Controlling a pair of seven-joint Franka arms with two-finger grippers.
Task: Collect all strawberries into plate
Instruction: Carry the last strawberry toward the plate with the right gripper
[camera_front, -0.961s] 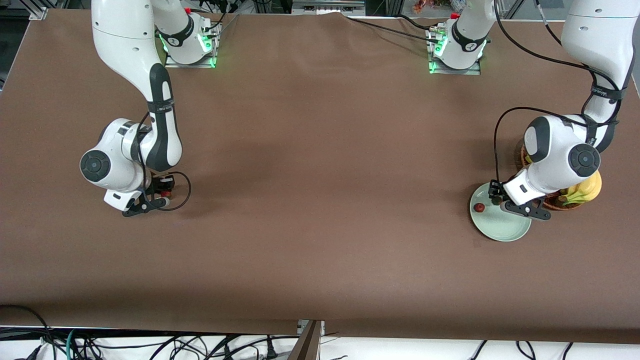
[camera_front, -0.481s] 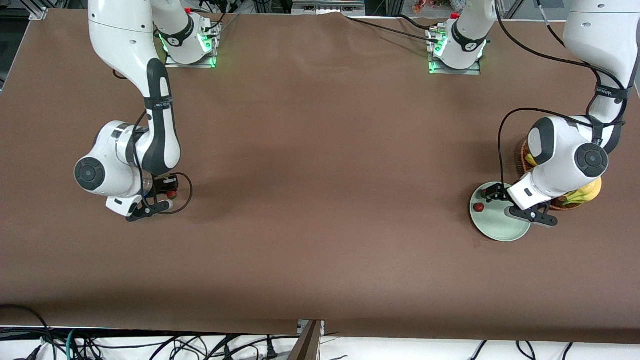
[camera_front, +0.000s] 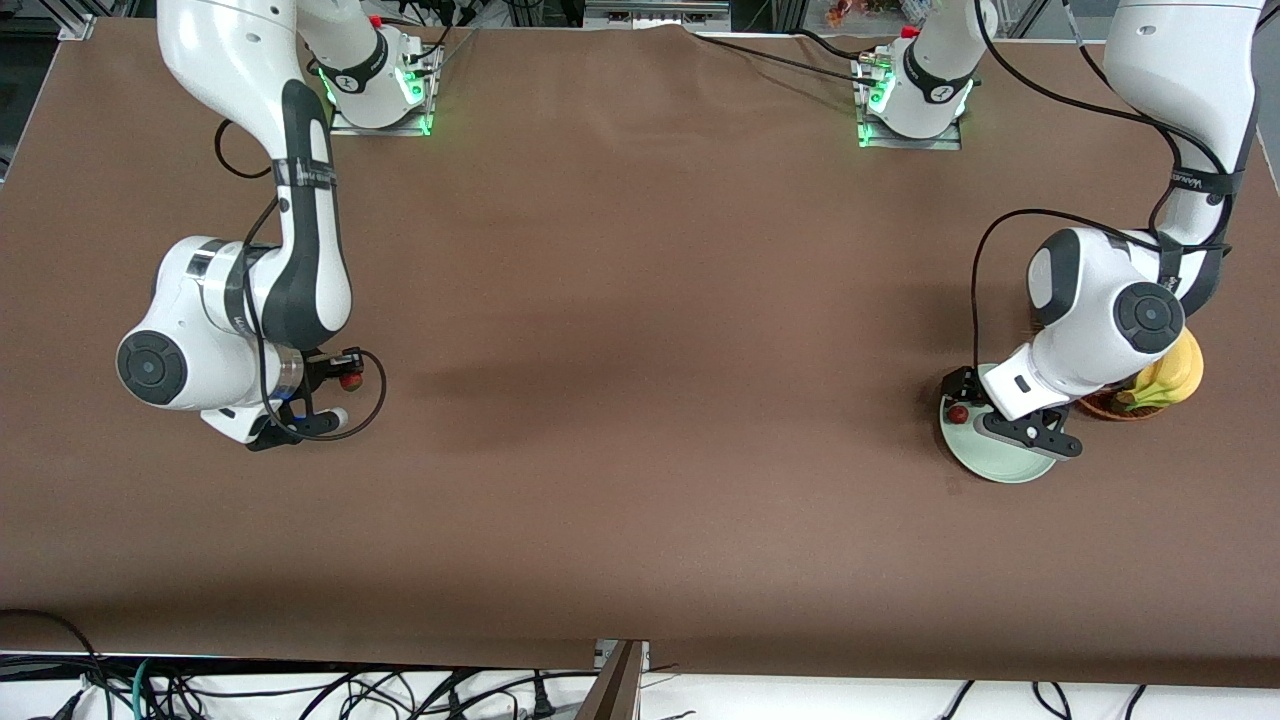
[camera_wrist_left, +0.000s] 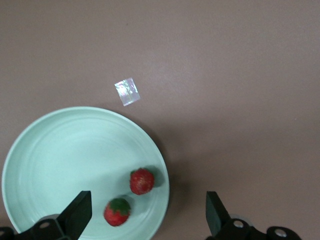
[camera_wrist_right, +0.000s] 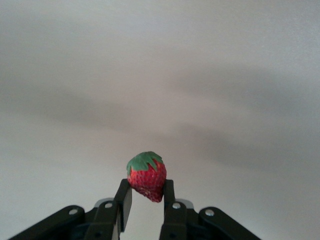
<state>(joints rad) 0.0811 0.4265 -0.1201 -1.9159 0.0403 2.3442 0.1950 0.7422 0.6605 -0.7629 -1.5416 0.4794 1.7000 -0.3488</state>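
Right gripper (camera_front: 345, 382) up over bare brown table (camera_front: 640, 400) at the right arm's end, pinching a strawberry (camera_front: 350, 381). Left gripper (camera_front: 968, 392) over mint-green plate (camera_front: 1000, 462) at the left arm's end, two strawberries (camera_front: 958, 413) on the plate. Bananas (camera_front: 1170, 380) in a basket (camera_front: 1110, 407) just beside the plate.

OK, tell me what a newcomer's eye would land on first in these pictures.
First, the strawberry pinched in the right claw, up over the bare cloth at the right arm's end of the table. Next, the mint plate at the left arm's end, with two strawberries lying in it near its rim, and the left claw hanging open above them. Bananas in a basket sit beside the plate.
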